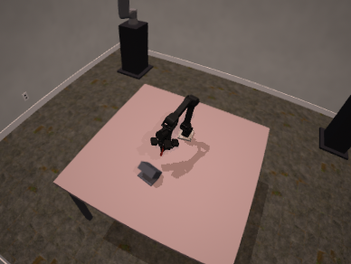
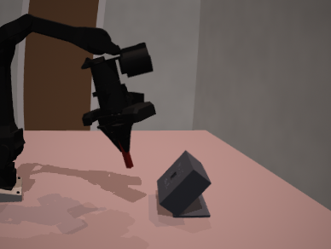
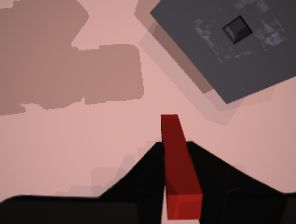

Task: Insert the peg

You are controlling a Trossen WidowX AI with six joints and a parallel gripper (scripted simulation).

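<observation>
My gripper point(image 2: 124, 147) is shut on a red square peg point(image 2: 126, 158) and holds it in the air above the pink table, tilted, its free end pointing down toward the panel. The peg also shows in the wrist view point(image 3: 179, 160) between the dark fingers, and in the top view point(image 1: 161, 151). The dark grey sloped panel point(image 2: 183, 181) stands on its base plate to the right of and below the peg. Its square hole point(image 3: 236, 29) faces up toward the gripper and shows in the side view point(image 2: 174, 175). The peg tip is apart from the panel.
The arm's base point(image 1: 186, 134) sits near the table's middle. The panel point(image 1: 148, 172) stands toward the table's near-left side. Black pedestals point(image 1: 133, 45) stand on the floor beyond the table.
</observation>
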